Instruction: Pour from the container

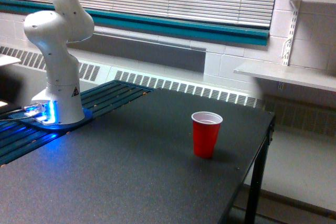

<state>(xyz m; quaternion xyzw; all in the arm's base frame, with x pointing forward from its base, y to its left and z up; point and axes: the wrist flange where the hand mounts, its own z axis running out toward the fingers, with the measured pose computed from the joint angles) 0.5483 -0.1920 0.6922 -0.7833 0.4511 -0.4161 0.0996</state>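
While unmarked, the red cup [206,134] stands upright on the table [131,171].

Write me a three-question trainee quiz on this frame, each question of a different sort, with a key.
1. True or false: the red cup stands upright on the table.
2. Is the gripper or the container in view? A) both B) gripper only C) container only
3. Fill in: the arm's base glows ___ at the exterior view's left.

Key: 1 true; 2 C; 3 blue.
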